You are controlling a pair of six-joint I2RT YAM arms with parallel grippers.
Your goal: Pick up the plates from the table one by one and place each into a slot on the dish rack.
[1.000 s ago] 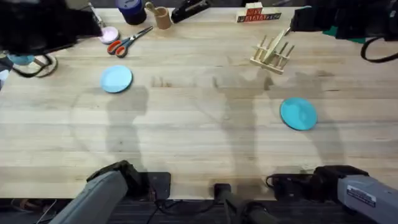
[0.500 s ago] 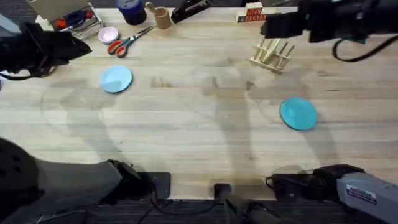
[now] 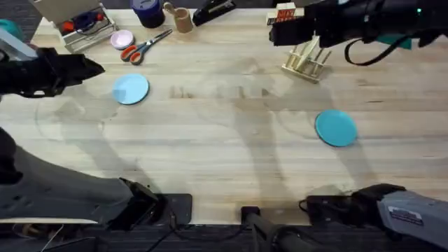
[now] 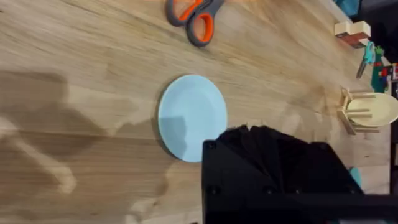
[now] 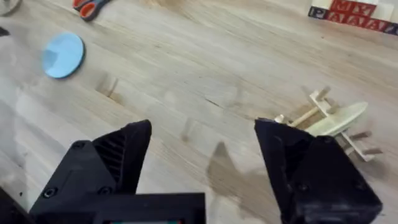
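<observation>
A pale sky-blue plate (image 3: 131, 89) lies flat on the table (image 3: 224, 154) at the left. My left gripper (image 3: 94, 68) hovers just left of it and points toward it. In the left wrist view, that plate (image 4: 191, 116) lies just beyond the left gripper (image 4: 273, 134), whose black fingers are shut with nothing held. A teal plate (image 3: 336, 128) lies flat at the right. The dish rack (image 3: 306, 61) stands at the back right. My right gripper (image 3: 276, 33) hangs open just left of and behind it. In the right wrist view the rack (image 5: 329, 121) has a pale oval shape among its pegs.
Orange-handled scissors (image 3: 143, 45), a pink lid (image 3: 122, 38) and a box (image 3: 77, 17) sit at the back left. A wooden cup (image 3: 183, 19) and a dark container (image 3: 147, 10) stand at the back edge. Lettered blocks (image 3: 283, 15) lie behind the rack.
The left arm has swung down from the back left, so its gripper is beside the pale blue plate. The right gripper has moved left along the back edge, past the rack. Both plates stay put.
</observation>
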